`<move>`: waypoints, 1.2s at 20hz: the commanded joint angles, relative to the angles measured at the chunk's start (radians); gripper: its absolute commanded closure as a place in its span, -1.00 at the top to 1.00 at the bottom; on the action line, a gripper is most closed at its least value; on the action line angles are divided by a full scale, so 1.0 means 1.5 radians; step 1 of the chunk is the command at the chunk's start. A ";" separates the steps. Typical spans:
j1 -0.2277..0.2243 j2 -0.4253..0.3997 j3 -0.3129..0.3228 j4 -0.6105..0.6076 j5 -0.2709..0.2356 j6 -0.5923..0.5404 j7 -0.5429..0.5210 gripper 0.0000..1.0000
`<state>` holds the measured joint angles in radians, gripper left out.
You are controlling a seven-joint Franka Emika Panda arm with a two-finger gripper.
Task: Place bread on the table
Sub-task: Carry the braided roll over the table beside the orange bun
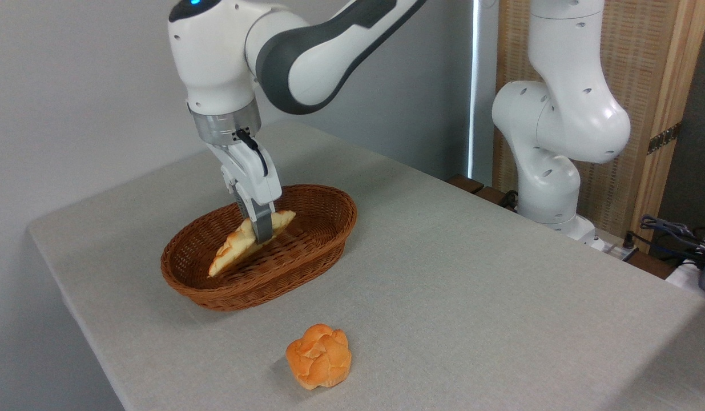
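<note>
The bread (238, 246), a pale yellow braided loaf with brown patches, hangs tilted above the floor of the brown wicker basket (306, 197), its left tip lowest. My gripper (261, 233) is shut on the loaf near its middle, pointing down from the white arm. The table (472, 297), covered in light grey-beige cloth, spreads around the basket.
A small round orange knotted bun (319, 355) lies on the cloth in front of the basket. The arm's white base (549, 188) stands at the table's back right edge, with cables (675, 234) beyond it. A grey wall runs behind the table.
</note>
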<state>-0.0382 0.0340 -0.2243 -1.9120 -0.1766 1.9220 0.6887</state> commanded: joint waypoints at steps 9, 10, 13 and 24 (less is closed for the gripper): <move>0.001 -0.019 0.148 0.087 -0.029 -0.235 0.233 -0.71; 0.009 -0.021 0.169 0.084 -0.018 -0.249 0.275 -0.71; 0.017 -0.021 0.207 0.060 0.010 -0.256 0.353 -0.70; 0.025 -0.020 0.254 -0.027 0.069 -0.252 0.482 -0.42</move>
<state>0.0077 0.0231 0.1509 -1.9305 -0.0920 1.5489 1.3846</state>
